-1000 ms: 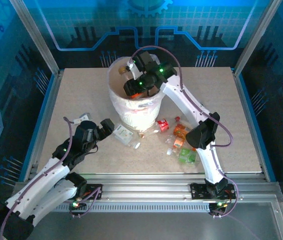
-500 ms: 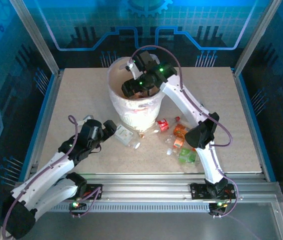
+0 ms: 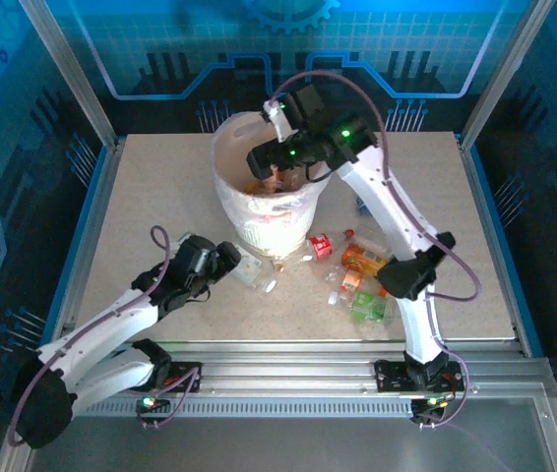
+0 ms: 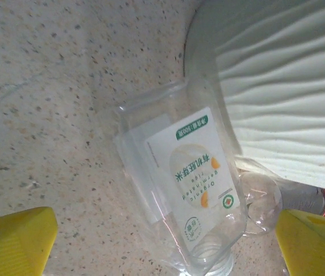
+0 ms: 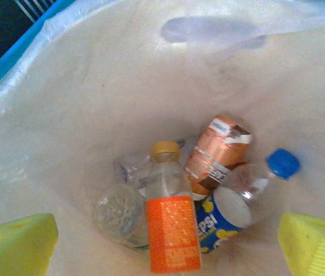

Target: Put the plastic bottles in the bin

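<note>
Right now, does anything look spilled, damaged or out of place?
Nothing looks spilled or broken. A clear white-labelled bottle lies on its side by the bin, and several more bottles lie scattered on the table.

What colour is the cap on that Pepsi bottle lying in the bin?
Blue. The cap shows best in the right wrist view.

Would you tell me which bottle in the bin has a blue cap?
The blue-labelled Pepsi bottle on the right; the orange-labelled bottle has a tan cap.
</note>
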